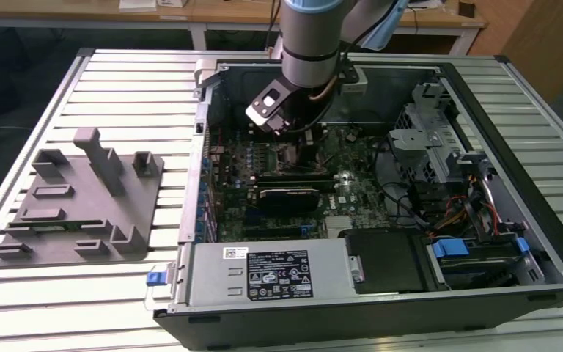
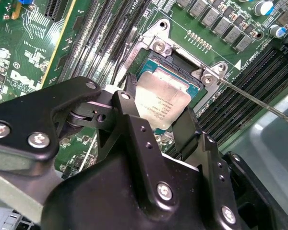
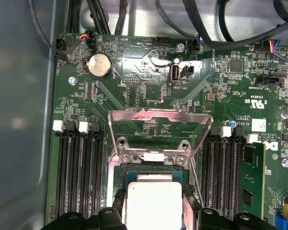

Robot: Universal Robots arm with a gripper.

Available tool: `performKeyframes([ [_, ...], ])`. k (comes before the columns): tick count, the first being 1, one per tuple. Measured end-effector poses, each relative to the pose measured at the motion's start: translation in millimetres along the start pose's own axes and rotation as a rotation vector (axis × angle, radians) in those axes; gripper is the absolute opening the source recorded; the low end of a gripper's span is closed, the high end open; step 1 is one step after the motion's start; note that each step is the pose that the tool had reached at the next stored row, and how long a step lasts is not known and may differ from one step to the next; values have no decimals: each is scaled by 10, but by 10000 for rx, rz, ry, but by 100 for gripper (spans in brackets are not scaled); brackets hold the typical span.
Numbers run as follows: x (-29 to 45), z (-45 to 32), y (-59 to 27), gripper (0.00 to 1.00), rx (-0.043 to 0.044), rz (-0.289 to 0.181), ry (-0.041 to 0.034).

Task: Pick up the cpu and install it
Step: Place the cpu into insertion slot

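The cpu (image 2: 164,98) is a flat square chip with a silvery top, also seen in the first wrist view (image 3: 153,203). My gripper (image 2: 157,108) is shut on it, with one black finger (image 2: 129,93) on each of two opposite edges. The chip sits low over the open black socket (image 2: 182,61) on the green motherboard, slightly tilted; I cannot tell whether it is seated. The socket's metal load plate (image 3: 161,120) is flipped up and its thin lever (image 2: 259,103) stands free. In the exterior view my gripper (image 1: 293,138) reaches down into the open computer case.
Memory slots (image 3: 79,172) flank the socket on both sides. Black cables (image 3: 216,28) run along the board's edge. The case holds a grey white-labelled box (image 1: 267,275) and a drive cage (image 1: 438,139). A grey fixture (image 1: 76,205) lies on the slatted table at the exterior view's left.
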State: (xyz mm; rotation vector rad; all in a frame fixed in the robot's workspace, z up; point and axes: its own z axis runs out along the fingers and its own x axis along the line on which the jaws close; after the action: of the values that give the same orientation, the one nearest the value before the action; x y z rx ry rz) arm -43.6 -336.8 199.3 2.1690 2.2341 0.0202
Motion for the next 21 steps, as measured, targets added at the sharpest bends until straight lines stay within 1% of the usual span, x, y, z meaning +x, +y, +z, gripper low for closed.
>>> performKeyframes([
  [8, 2, 31, -1, 54, 3, 111, -5],
  [12, 3, 38, -1, 54, 2, 271, -7],
  [21, 6, 57, -1, 54, 0, 285, -3],
])
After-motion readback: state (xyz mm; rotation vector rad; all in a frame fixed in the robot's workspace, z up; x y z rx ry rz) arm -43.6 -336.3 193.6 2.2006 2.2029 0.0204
